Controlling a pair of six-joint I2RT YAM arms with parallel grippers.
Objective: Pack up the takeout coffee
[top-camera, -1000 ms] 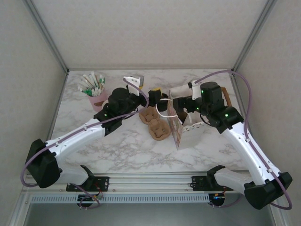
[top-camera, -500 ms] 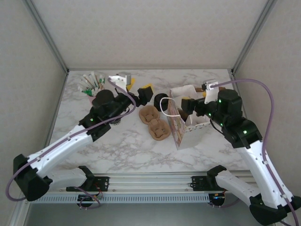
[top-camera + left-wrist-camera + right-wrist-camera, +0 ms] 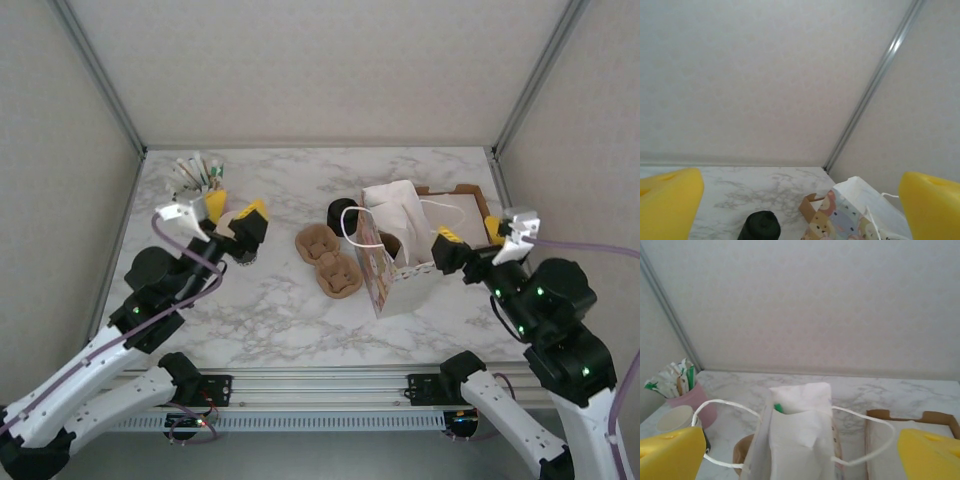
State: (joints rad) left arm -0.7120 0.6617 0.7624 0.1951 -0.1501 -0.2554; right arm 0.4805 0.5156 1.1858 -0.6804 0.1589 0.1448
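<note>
Withdrawal from bag [image 3: 400, 215]: left end effector [image 3: 233, 210], right end effector [image 3: 470, 235] open.

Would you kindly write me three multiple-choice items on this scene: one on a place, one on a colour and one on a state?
1. Where is the brown cup carrier relative to the paper bag? A inside it; B on the table beside it, on the left arm's side; C on top of it.
2. What colour is the sachet cup? A pink; B blue; C black.
3. How do the jaws of the left gripper stand? A shut on a cup; B shut, empty; C open, empty.
Answers: B, the carrier lies flat on the marble by the bag; A, its wall shows pink; C, its yellow fingers stand wide apart, nothing between.
</note>
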